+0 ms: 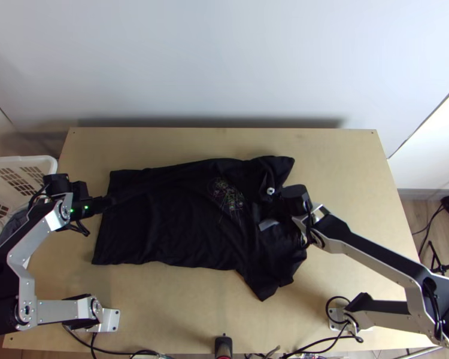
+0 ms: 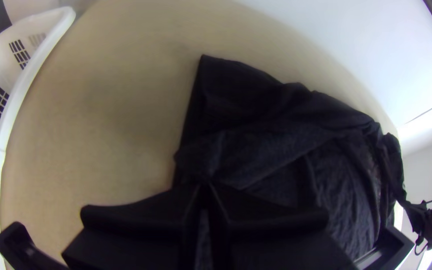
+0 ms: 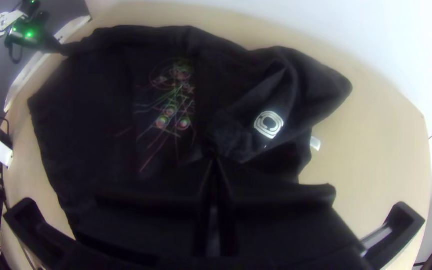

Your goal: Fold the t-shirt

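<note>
While the left gripper (image 1: pixel 106 202) and the right gripper (image 1: pixel 260 209) are pinching its cloth, a black t-shirt (image 1: pixel 164 221) is lying lengthwise across the table

Resting largely spread on the light wooden table (image 1: pixel 164 311), the t-shirt is pointing its hem end toward the left arm and its sleeve end toward the right arm. In the left wrist view, the left gripper (image 2: pixel 205 182) is keeping its two fingers (image 2: pixel 136 220) together on a gathered bit of cloth at the hem end; a raised ridge is running from the fingertips along the shirt, and a corner of the hem is lying flat beyond them. In the right wrist view, the right gripper (image 3: pixel 214 157) is likewise closing on bunched cloth, at the sleeve end, between a multicoloured print (image 3: pixel 173 107) and a pale badge (image 3: pixel 268 125). The cloth bearing the badge is folding inward toward these fingertips, and a small white tag (image 3: pixel 315 143) is sticking out beside the dark fabric. In the top view, the near sleeve (image 1: pixel 265 287) is pointing toward the table's near edge, well apart from the left gripper. A white basket (image 1: pixel 27 160) with a grid of openings is standing beside the table at the left arm's side, while black cables (image 1: pixel 326 345) are trailing along the near edge.
</note>
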